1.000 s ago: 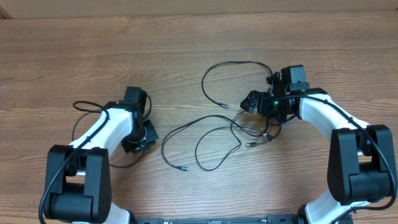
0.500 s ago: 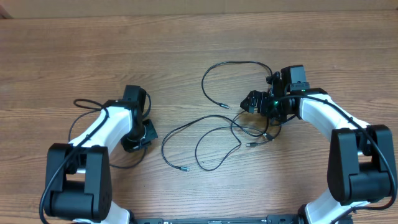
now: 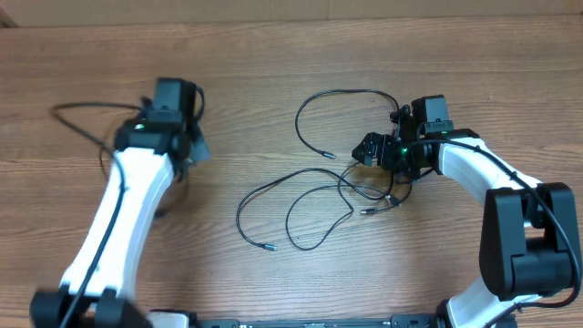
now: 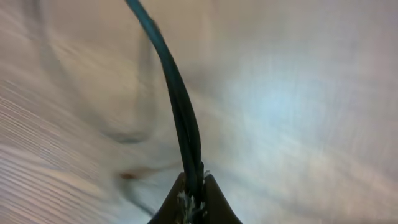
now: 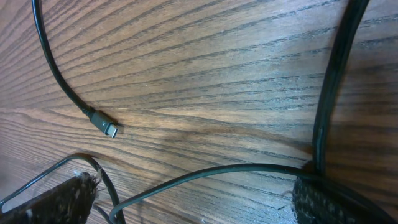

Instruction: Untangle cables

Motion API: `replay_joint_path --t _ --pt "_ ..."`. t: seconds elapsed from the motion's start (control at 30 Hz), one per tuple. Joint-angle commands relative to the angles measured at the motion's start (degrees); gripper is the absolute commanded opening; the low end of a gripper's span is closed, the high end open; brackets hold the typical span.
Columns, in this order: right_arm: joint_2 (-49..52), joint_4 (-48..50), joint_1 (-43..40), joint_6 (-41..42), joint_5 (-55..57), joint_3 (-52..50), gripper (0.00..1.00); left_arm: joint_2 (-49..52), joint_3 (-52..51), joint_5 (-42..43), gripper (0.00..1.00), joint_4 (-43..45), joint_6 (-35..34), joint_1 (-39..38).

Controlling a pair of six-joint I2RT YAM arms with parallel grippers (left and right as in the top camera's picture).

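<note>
Badly blurred: left end effector [image 4: 194,190], cable [image 4: 180,106]

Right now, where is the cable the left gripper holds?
In the overhead view, the cable trails over the table's far left, apart from the tangle by the right gripper.

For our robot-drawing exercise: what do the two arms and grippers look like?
The left arm and right arm have white shells, black joints and black wrist heads, each trailed by a thin black wire. A green light glows at the right wrist. Finger pads look dark and rough.
</note>
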Motion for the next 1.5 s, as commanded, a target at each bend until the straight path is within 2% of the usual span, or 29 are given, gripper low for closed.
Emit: replay_joint_path --t 0.0,0.13,0.23,0.3,0.6,0.8,0.97,1.17,1.47 --pt "0.3 -0.2 0.1 0.0 1.1 -0.2 1.00 -4.2 2.1 -20.4 0.04 3.5 1.7 0.1" --pt "0.3 -0.2 0.1 0.0 1.1 -0.2 1.00 -6.0 2.1 -30.1 0.05 12.9 9.5 0.1" --pt "0.4 -0.2 0.1 0.0 1.0 -0.2 1.00 -5.8 2.1 -31.1 0.04 18.9 17.6 0.1" --pt "0.3 -0.1 0.1 0.0 1.1 -0.2 1.00 -5.8 2.1 -31.1 0.04 20.9 20.3 0.2" --pt "0.4 1.3 0.1 0.0 1.1 -0.2 1.00 -5.0 2.0 -29.3 0.04 22.8 20.6 6.9" --pt "0.4 1.3 0.1 0.0 1.1 -0.2 1.00 -1.1 2.0 -20.6 0.04 22.8 20.6 16.2" --pt "0.3 1.3 0.1 0.0 1.1 -0.2 1.00 2.9 2.0 -13.7 0.04 22.8 20.6 20.2" --pt "0.4 1.3 0.1 0.0 1.1 -0.2 1.00 10.4 2.0 -1.7 0.04 22.3 20.6 22.5" --pt "0.3 1.3 0.1 0.0 1.1 -0.2 1.00 23.6 2.0 -0.4 0.04 23.3 20.6 22.6"
